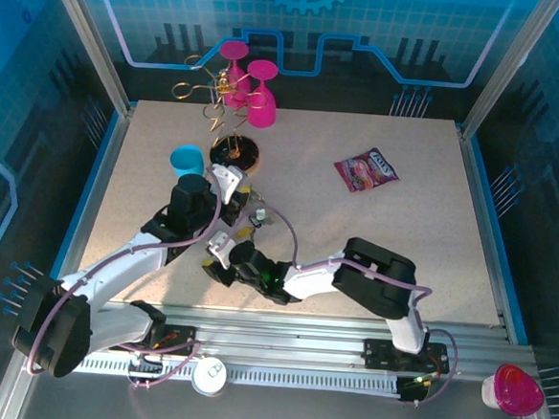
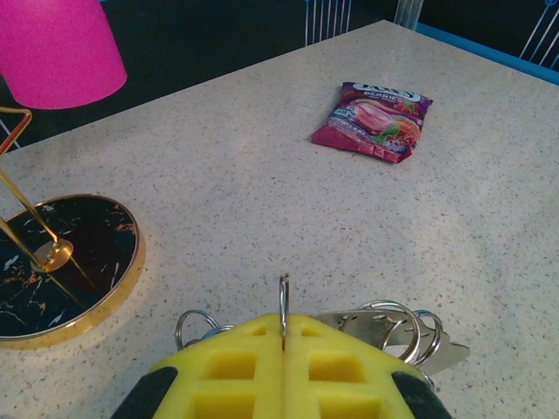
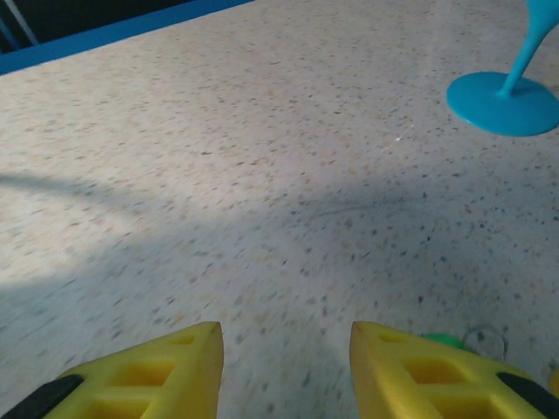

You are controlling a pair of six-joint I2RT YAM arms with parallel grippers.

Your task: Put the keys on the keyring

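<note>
The left hand (image 2: 283, 339) pinches the thin keyring (image 2: 283, 301) edge-on while the right hand (image 3: 286, 351) gapes empty, so the wire may twist free once keys (image 2: 441, 353) get pushed on.

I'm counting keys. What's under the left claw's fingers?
Small silver rings and one key blade stick out from beneath the left claw; its yellow fingers cover the rest.

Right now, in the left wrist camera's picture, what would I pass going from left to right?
First the gold-rimmed black stand base → the keyring, pinched upright in the left gripper → the snack packet.
</note>
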